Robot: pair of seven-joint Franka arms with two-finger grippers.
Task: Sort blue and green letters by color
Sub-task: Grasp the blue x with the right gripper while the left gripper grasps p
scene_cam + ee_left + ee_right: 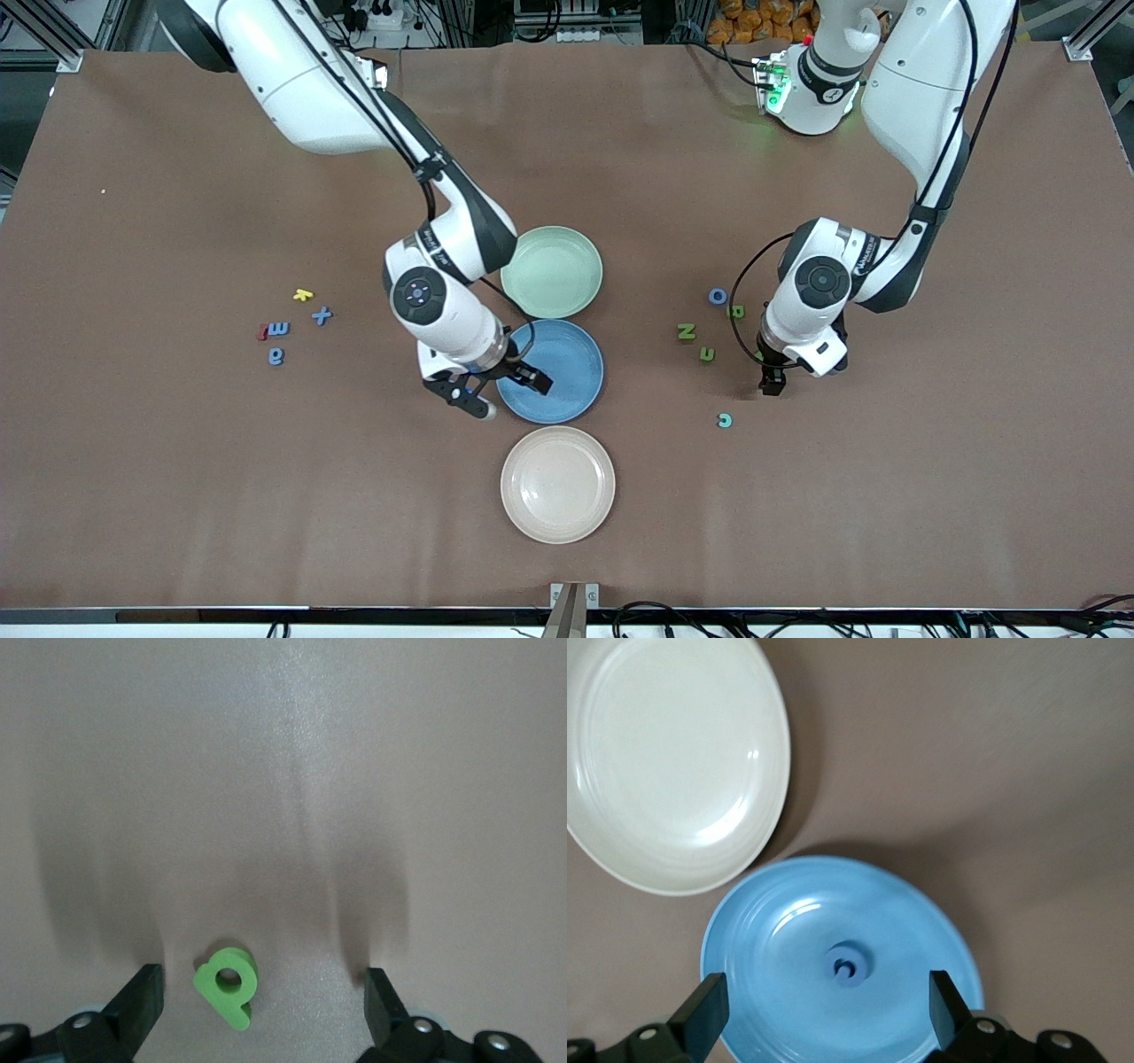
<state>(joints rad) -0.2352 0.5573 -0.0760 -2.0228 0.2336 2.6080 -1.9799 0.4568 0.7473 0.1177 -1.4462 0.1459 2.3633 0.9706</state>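
My right gripper (505,392) hangs open over the blue plate (571,365), with nothing between its fingers. A blue letter (849,966) lies in the blue plate (771,930) below the right gripper (824,1019). My left gripper (261,1014) is open, low over the table, with a green letter (226,985) lying flat between its fingers and touching neither. In the front view the left gripper (771,381) stands beside a blue O (718,296), a green R (736,311), a green N (687,331) and a green u (707,354). Blue letters (322,315) (276,356) lie toward the right arm's end.
A pale green plate (551,270) sits farther from the front camera than the blue one, a cream plate (557,484) nearer. A teal letter (725,420) lies alone near the left gripper. A yellow letter (303,294) and a red letter (262,331) lie among the blue ones.
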